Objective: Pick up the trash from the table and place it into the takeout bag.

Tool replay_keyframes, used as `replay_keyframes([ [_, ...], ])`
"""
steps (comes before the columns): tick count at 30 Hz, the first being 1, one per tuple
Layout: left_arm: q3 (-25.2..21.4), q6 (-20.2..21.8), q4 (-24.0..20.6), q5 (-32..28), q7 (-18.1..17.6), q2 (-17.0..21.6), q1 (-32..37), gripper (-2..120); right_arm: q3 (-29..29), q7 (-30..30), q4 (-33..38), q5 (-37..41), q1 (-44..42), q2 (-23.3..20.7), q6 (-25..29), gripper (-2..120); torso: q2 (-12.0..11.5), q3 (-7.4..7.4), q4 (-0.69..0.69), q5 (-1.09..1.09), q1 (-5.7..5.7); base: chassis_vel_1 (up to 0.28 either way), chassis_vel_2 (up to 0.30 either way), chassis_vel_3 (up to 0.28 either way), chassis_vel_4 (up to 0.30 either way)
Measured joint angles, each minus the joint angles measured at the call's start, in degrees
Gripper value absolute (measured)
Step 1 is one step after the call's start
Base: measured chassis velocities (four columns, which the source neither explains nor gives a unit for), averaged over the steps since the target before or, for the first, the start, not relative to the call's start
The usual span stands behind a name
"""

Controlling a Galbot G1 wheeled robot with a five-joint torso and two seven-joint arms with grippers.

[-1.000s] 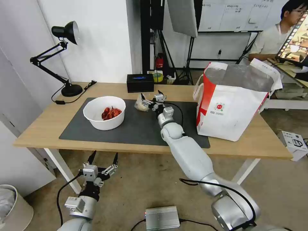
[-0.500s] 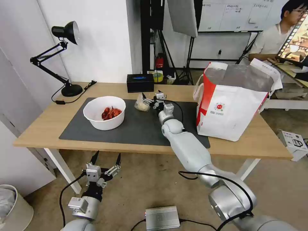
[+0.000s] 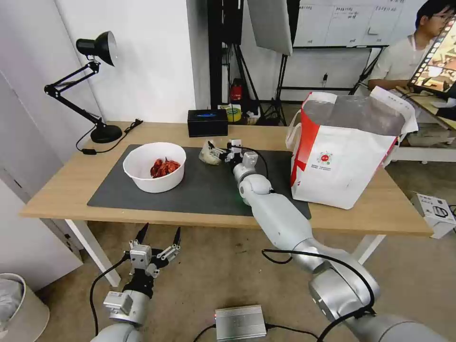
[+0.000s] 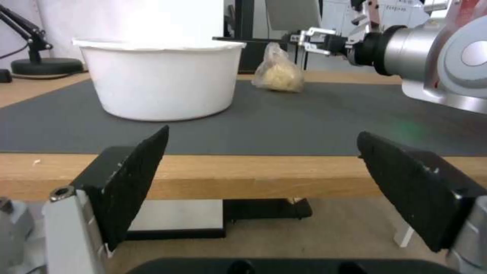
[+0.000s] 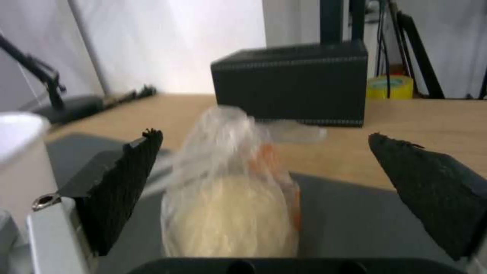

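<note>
A small clear knotted bag (image 3: 208, 155) with pale yellow contents sits on the dark grey mat (image 3: 199, 192) of the table (image 3: 57, 190). My right gripper (image 3: 219, 147) is open at the bag, with a black finger on either side of it (image 5: 231, 205). A white bowl of red shells (image 3: 154, 167) stands on the mat's left part. The takeout bag (image 3: 342, 161), white with a red side and foil lining, stands open on the table's right end. Below the table's front edge, my left gripper (image 3: 159, 236) hangs open and idle, facing the bowl (image 4: 159, 76).
A black box (image 3: 207, 122) stands just behind the knotted bag, near the far edge. A black desk lamp (image 3: 102, 128) with its cable occupies the far left corner. A white bin (image 3: 19, 308) is on the floor at left.
My right arm has reached forward and lowered, bringing its open fingers around the knotted bag. The left gripper has drifted slightly to the right.
</note>
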Motion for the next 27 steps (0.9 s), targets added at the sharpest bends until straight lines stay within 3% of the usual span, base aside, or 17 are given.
replay_keyframes([
  [9,0.70,0.02,1.10,0.67,0.02,-0.39,-0.50,100,-0.11,-1.81,-1.63,-3.02,1.19,-0.02,-4.40,100,0.00,0.00,0.00,0.00,0.00,0.000,0.000,0.000,0.000],
  [27,1.43,0.09,1.79,0.94,0.08,-0.02,-1.06,100,-0.78,-4.82,-5.56,-2.95,3.24,0.05,-4.47,100,0.00,0.00,0.00,0.00,0.00,0.000,0.000,0.000,0.000],
])
